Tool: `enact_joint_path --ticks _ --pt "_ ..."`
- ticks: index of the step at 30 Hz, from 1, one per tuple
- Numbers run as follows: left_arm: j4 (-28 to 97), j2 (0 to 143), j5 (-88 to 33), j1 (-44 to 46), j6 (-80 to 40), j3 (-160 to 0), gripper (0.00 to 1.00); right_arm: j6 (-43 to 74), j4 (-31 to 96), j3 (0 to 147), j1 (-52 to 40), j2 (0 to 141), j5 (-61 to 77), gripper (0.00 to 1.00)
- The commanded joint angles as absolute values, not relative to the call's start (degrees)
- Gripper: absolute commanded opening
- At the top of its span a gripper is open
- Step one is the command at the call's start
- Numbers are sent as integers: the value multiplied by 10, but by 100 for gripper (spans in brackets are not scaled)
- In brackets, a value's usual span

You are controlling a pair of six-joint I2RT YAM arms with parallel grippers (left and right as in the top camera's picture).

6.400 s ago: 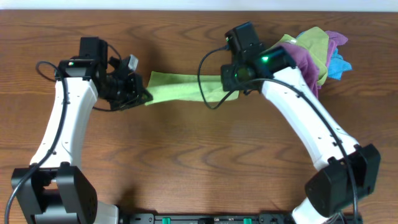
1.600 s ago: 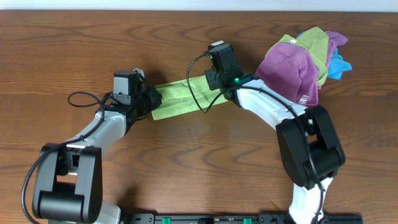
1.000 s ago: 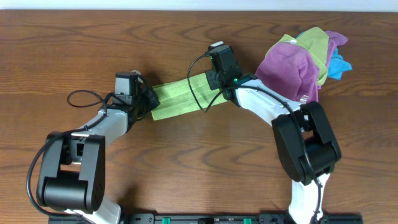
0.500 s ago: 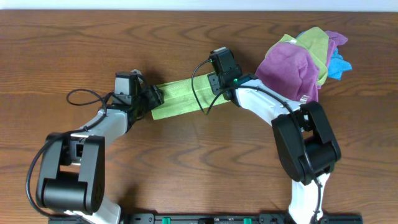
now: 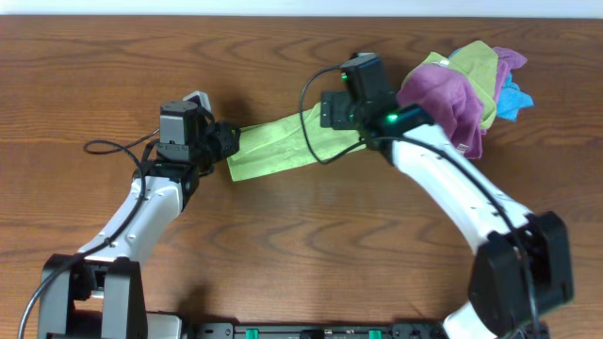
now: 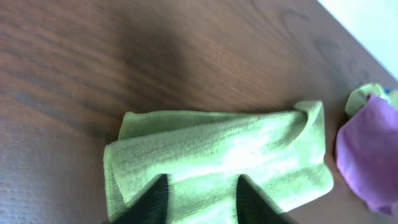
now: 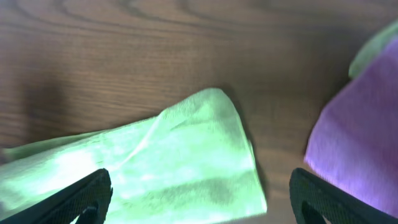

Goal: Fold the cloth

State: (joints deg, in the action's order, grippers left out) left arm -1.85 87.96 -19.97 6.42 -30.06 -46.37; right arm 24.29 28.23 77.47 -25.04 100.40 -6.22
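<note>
The green cloth [image 5: 278, 146] lies on the wooden table as a long folded strip, slanting from lower left to upper right. My left gripper [image 5: 229, 143] hovers at its left end. In the left wrist view its two dark fingertips [image 6: 155, 198] stand apart over the cloth [image 6: 217, 149], which lies flat beneath them, and the gripper [image 6: 200, 199] is open. My right gripper [image 5: 332, 115] is over the cloth's right end. In the right wrist view it [image 7: 199, 199] is wide open above the cloth [image 7: 168, 162], holding nothing.
A pile of other cloths sits at the back right, with a purple one [image 5: 452, 99] on top and green, blue and pink ones behind it. The purple cloth [image 7: 360, 143] lies close to the green cloth's right end. Cables hang from both arms.
Both grippers have opened over the cloth. The right wrist has moved a little towards the back, and so has the left wrist. The cloth stays folded.
</note>
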Motion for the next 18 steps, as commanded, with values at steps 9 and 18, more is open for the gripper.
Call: enact_joint_path --ticks 9,18 --pt "-41 966 -204 91 -298 -471 10 341 290 719 -167 1001 110 93" --pt "-78 1022 -204 95 -299 -471 9 291 186 677 -164 1017 133 88"
